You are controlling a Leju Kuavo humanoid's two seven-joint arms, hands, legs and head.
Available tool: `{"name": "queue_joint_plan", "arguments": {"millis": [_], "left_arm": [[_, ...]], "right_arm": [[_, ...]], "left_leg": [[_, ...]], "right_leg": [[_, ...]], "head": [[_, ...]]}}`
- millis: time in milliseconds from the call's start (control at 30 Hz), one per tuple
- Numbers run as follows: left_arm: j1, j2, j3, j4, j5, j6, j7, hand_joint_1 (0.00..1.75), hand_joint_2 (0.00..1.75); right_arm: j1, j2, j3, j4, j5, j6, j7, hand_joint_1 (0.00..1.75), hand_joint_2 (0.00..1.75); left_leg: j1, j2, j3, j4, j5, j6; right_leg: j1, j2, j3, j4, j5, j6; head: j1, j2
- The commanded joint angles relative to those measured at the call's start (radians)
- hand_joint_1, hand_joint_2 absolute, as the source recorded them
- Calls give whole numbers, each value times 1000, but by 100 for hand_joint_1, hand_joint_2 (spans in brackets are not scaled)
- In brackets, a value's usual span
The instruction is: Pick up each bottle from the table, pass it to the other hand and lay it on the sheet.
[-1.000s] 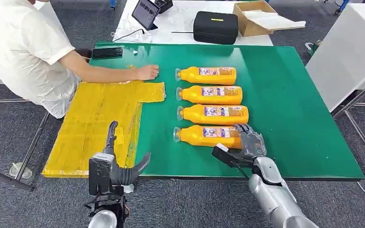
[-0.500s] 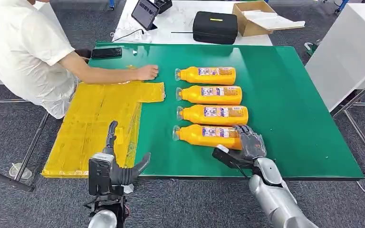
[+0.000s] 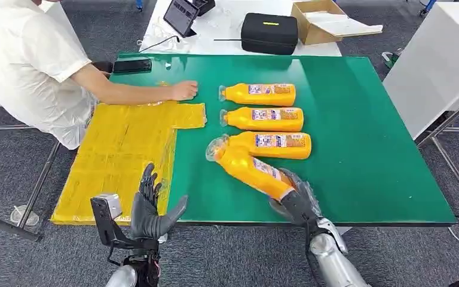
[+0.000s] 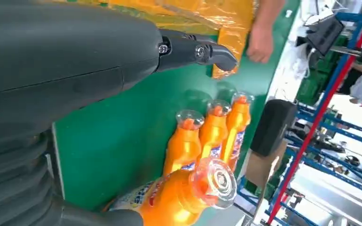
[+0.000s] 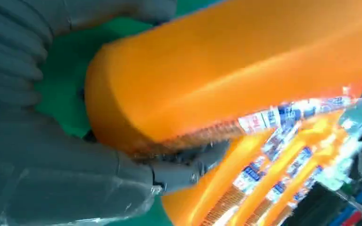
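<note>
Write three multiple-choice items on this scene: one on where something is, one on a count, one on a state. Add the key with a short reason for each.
1. Where does the person's hand rest?
A. at the far edge of the yellow sheet
B. on the black case
C. on a bottle lying on the table

2. How many orange bottles lie flat on the green table?
A. one
B. three
C. five

3. What is the state of the right hand?
A. open above the sheet
B. gripping the base of a lifted bottle
C. resting flat on the table

Key: 1 A, the person's hand sits by the sheet's far corner. 2 B, three bottles lie in a row while a fourth is raised. 3 B, the right hand is wrapped round the tilted bottle's base; the left hand is open, holding nothing.
</note>
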Motion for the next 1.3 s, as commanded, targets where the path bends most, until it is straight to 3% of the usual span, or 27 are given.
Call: {"name": "queue_joint_plan", "arguments": {"millis": [33,233,367,833,1300], "left_arm": [[-9,34,5,31,52,-9,5,0,175],[-1,64,-3,56,145,-101,33,0,175],[-35,68,2,96,143,-163,54,0,175],[-40,57,16,108,134,-174,59,0,175],[-124,-4,40,179,39,-307,9,0,175]], "right_arm": [[11,32,-30,-55,-66,6,-9,175,175],[22,68,-27,-90,-107,-16,-19,175,175],[30,103,73,-161,-107,14,-35,175,175],[28,92,89,-164,-125,8,-28,175,175],[-11,97,337,-192,-134,107,-7,175,175]], "left_leg": [[0,1,2,-1,-1,1],[-1,2,0,-1,-1,1],[-1,3,-4,-1,-1,0],[1,1,-4,-1,-1,0],[1,1,-4,0,0,0]], "right_leg": [[0,0,2,0,-1,-2],[-1,0,0,-1,-2,-2],[0,2,-4,0,-1,-2],[1,-1,-3,0,-2,-2],[2,0,-4,0,-1,-2]], "head": [[0,0],[0,0],[0,0],[1,0],[1,0]]}}
